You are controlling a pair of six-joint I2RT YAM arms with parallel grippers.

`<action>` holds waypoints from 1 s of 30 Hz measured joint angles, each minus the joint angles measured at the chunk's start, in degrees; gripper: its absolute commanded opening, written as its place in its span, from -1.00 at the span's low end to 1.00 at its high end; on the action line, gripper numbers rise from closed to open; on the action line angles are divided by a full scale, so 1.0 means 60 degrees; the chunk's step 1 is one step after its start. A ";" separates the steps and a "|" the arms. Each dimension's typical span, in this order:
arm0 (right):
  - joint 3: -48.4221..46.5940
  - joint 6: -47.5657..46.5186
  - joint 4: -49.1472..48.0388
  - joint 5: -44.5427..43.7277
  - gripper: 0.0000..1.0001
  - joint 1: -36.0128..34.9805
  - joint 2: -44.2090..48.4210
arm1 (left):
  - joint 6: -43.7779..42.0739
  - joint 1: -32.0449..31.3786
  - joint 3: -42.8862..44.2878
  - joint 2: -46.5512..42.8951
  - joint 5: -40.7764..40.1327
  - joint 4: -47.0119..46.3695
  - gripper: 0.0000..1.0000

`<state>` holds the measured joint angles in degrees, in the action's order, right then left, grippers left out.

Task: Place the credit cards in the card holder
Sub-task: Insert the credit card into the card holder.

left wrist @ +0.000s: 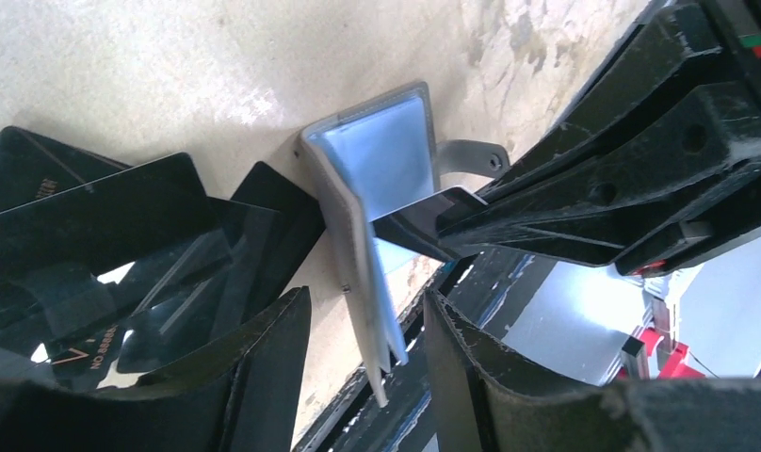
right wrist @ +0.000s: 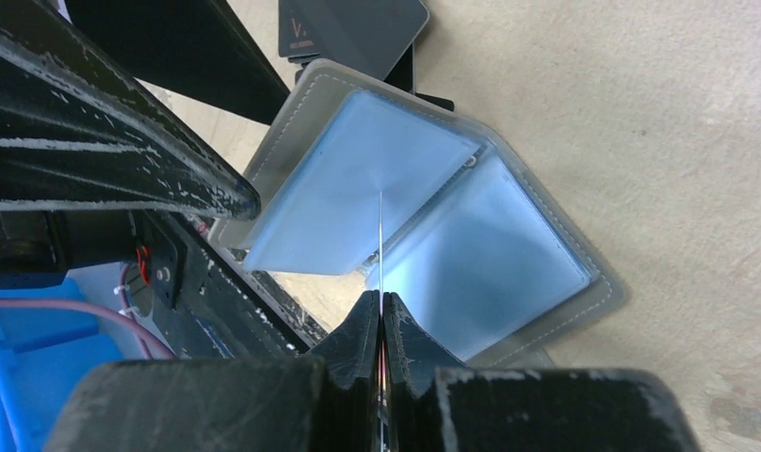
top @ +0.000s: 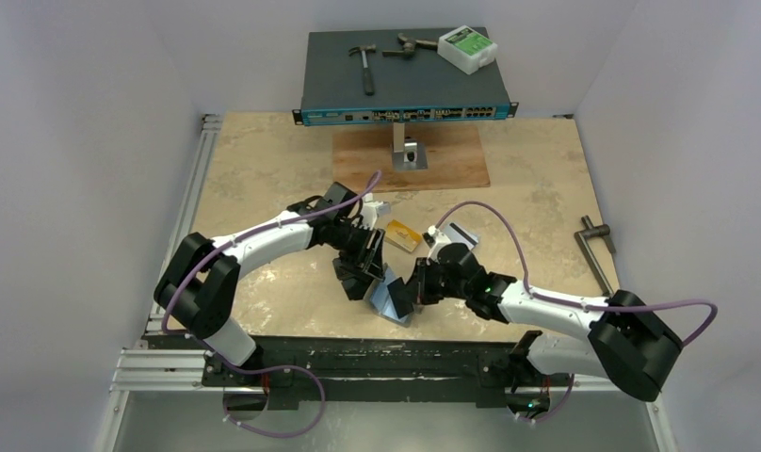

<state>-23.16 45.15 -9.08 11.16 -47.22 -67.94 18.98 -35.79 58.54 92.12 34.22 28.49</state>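
The pile of black cards [left wrist: 94,217] under your left arm carries a gold V and "NO" before digits too small to read. The card holder [right wrist: 490,254] sits at the table's [top: 546,188] near edge between both arms. It is half open in a V, one leaf raised, bluish inside facing your right gripper [right wrist: 381,315]. That gripper pinches a thin sheet [right wrist: 381,245], seen edge-on; whether it is a card, you cannot tell. Your left gripper [left wrist: 365,297] stands open astride the holder's edge. The tabletop is mottled beige; the walls are white.
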 measured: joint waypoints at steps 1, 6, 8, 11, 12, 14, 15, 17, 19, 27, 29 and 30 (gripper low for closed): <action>-0.0022 -0.0011 -0.0044 0.0025 -1.00 0.0000 -0.0040 | 0.0025 0.0000 0.0000 0.0000 0.0066 -0.0040 -0.07; -0.0055 -0.0040 -0.0280 0.0069 -1.00 0.0000 -0.0127 | 0.0208 0.0000 0.0000 0.0004 0.0342 -0.0204 -0.08; -0.0058 -0.0036 -0.0368 0.0073 -1.00 0.0000 -0.0229 | 0.0237 -0.0004 0.0000 0.0015 0.0401 -0.0251 -0.10; -0.0066 -0.0036 -0.0488 0.0084 -1.00 0.0000 -0.0444 | 0.0229 -0.0066 0.0000 0.0135 0.0361 -0.0273 -0.11; -0.0066 -0.0036 -0.0510 0.0084 -1.00 0.0000 -0.0510 | 0.0222 -0.0106 0.0000 0.0215 0.0288 -0.0255 -0.13; -0.0066 -0.0036 -0.0528 0.0084 -1.00 0.0004 -0.0597 | 0.0186 -0.0211 0.0004 0.0379 0.0124 -0.0178 -0.18; -0.0066 -0.0033 -0.0554 0.0084 -1.00 0.0007 -0.0616 | 0.0157 -0.0295 0.0007 0.0466 0.0015 -0.0106 -0.24; -0.0066 -0.0033 -0.0597 0.0084 -1.00 0.0018 -0.0601 | 0.0120 -0.0455 0.0015 0.0616 -0.0229 0.0022 -0.42; -0.0062 -0.0029 -0.0641 0.0080 -1.00 0.0047 -0.0586 | 0.0055 -0.0568 0.0015 0.0703 -0.0423 0.0131 -0.71; 0.0211 0.0011 -0.0765 0.0069 -1.00 0.0211 -0.0280 | -0.0033 -0.0663 0.0084 0.0747 -0.0739 0.0299 -1.00; 0.0313 0.0047 -0.0798 0.0069 -1.00 0.0266 -0.0222 | -0.0015 -0.0663 0.0127 0.0761 -0.0721 0.0306 -1.00; 0.0386 0.0073 -0.0798 0.0073 -1.00 0.0310 -0.0160 | -0.0004 -0.0652 0.0135 0.0761 -0.0674 0.0288 -1.00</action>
<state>-20.84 45.58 -13.87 11.60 -45.36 -68.90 18.96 -39.70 59.35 96.68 30.17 30.22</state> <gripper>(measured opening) 0.004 0.044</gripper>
